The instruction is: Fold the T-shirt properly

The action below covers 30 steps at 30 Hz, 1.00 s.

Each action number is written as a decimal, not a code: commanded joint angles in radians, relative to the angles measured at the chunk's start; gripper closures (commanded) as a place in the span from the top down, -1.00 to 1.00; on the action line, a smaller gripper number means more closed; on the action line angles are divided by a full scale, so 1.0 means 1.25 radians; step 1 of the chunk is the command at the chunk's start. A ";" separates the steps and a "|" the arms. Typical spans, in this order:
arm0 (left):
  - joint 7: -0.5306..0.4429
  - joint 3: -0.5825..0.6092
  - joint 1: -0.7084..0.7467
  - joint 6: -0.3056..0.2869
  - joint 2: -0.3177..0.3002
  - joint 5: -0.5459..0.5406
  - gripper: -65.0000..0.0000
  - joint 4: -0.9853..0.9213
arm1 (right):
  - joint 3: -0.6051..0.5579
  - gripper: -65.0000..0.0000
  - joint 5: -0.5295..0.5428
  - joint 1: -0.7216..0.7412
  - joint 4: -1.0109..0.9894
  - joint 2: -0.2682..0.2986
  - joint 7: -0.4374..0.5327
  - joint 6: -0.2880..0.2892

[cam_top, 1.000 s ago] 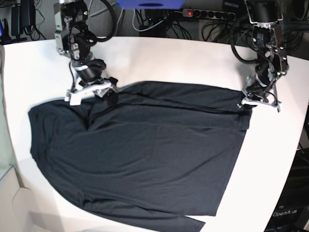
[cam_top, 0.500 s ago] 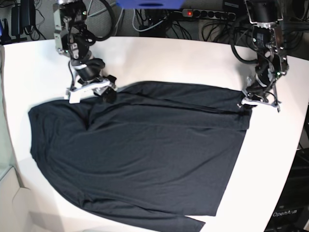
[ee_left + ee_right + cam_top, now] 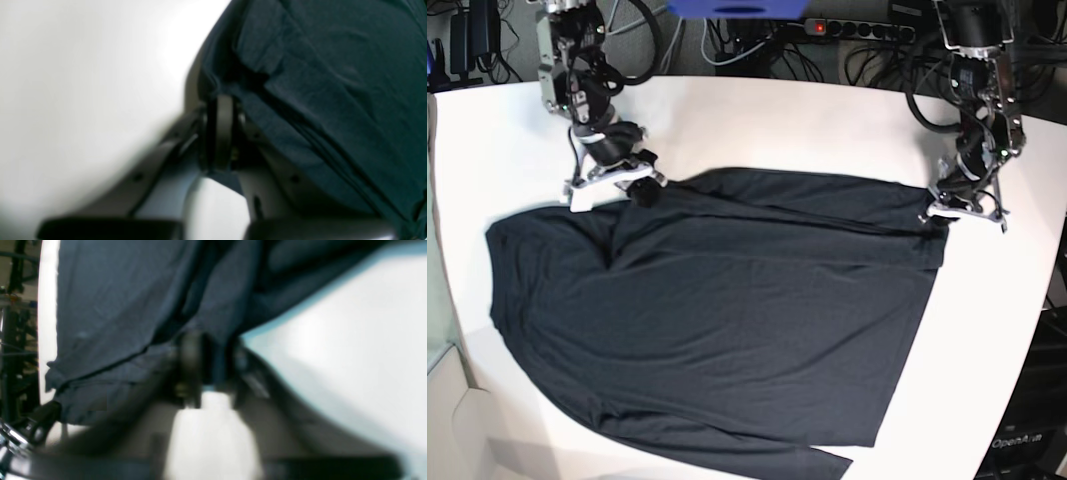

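Both pincers are at the T-shirt [image 3: 717, 320]: the right gripper [image 3: 639, 188] is closing on its upper-left edge, the left gripper [image 3: 939, 217] is clamped on its upper-right corner. Dark cloth lies spread across the frame's middle on the white table [image 3: 827, 120], a sleeve trailing toward the bottom.

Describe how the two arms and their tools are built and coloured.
Both arms are black, jointed frames with exposed black cables looping beside them. The right tool has pale silver-white finger brackets over a dark body; the left tool matches it. Close up, the left tool's fingers are light grey with small holes and dark pads.
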 commanded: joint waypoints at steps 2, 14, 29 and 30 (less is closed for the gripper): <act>0.044 0.004 0.004 0.012 -0.003 0.011 -1.00 -0.001 | 0.002 -1.00 0.007 0.010 0.012 0.004 0.002 0.001; 0.044 -0.003 0.002 0.014 -0.001 0.009 -1.00 0.097 | 0.000 -1.00 0.004 0.024 0.105 0.038 -0.005 0.001; 0.046 -0.003 -0.080 0.020 -0.005 0.009 -1.00 0.116 | 0.000 -1.00 0.008 0.116 0.117 0.060 -0.060 0.001; 0.046 -0.003 -0.087 0.020 -0.005 0.009 -1.00 0.114 | 0.000 -1.00 0.008 0.124 0.117 0.060 -0.066 0.001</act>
